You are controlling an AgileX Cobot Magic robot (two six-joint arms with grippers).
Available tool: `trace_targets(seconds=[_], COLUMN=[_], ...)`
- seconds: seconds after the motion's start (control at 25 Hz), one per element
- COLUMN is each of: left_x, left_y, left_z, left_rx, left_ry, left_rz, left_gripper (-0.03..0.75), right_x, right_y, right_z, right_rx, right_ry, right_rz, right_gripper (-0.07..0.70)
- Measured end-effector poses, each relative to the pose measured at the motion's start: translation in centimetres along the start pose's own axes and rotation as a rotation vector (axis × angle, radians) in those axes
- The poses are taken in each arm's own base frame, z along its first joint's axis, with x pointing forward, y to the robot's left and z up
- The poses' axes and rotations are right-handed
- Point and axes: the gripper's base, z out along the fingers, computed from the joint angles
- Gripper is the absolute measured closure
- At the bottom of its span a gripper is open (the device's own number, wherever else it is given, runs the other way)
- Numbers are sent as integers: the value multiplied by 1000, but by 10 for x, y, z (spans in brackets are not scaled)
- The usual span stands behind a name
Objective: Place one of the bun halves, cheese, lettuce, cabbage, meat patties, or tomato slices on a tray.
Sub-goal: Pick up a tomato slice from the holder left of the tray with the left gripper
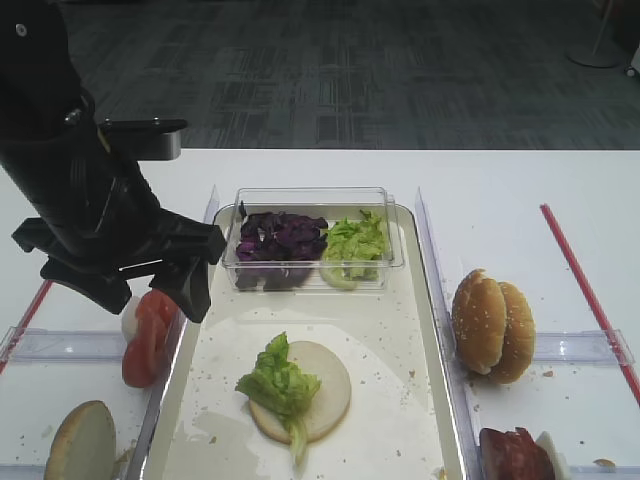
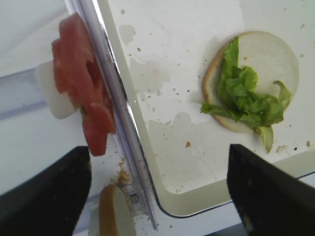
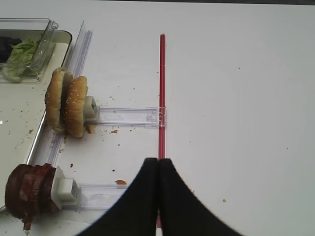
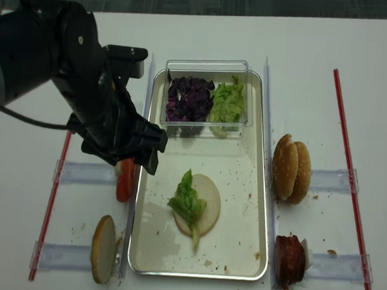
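Note:
The tray [image 1: 436, 330] [image 4: 266, 210] [image 2: 172, 98] lies mid-table. On its floor rests a bun half [image 1: 325, 390] [image 4: 211, 198] [image 2: 270, 59], cut face up, with a lettuce [image 1: 280, 385] [image 4: 186, 204] [image 2: 241, 93] leaf across it. Red tomato slices [image 1: 145, 340] [image 4: 124, 180] [image 2: 78, 93] stand on edge in a rack just outside the tray's left rim. My left gripper [image 1: 150, 278] [image 4: 123, 155] [image 2: 157, 196] hovers open over that rim beside the tomato, holding nothing. My right gripper [image 3: 158, 162] is shut and empty over the table at the right.
A clear tub [image 1: 310, 195] at the tray's far end holds purple cabbage [image 1: 280, 240] and lettuce. Right of the tray stand two bun halves [image 1: 492, 325] [image 3: 66, 101] and meat patties [image 1: 515, 455] [image 3: 27, 194]. Another bun half [image 1: 82, 440] [image 2: 115, 214] stands front left. A red strip [image 3: 161, 88] runs along the table.

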Motion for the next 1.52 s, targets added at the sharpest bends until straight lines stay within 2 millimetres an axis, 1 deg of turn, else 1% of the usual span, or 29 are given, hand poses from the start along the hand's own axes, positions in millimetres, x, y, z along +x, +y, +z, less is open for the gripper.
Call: trace_targets(seconds=[0.16, 0.32, 0.52, 0.68, 0.96, 1.2, 1.4, 1.52], left_x=[-1, -6, -13, -17, -35, -37, -38, -38], left_y=[1, 2, 4, 5, 4, 5, 5, 5], left_z=[0, 4, 28, 37, 41, 49, 50, 51], left_rx=[-19, -25, -40, -50, -76, -87, -89, -93], left_ry=[-13, -28, 19, 25, 12, 52, 53, 56], left_rz=[-11, -16, -23, -21, 3, 2, -1, -9], left_gripper=[197, 235, 259, 263, 264, 271, 308, 315], right_x=[0, 0, 0, 0, 0, 0, 0, 0], right_y=[0, 0, 0, 0, 0, 0, 0, 0], right_z=[0, 0, 0, 0, 0, 0, 0, 0], right_rx=[0, 0, 0, 0, 0, 0, 0, 0], right_ry=[0, 0, 0, 0, 0, 0, 0, 0], right_rz=[0, 0, 0, 0, 0, 0, 0, 0], right_gripper=[595, 595, 595, 595, 595, 595, 595, 595])
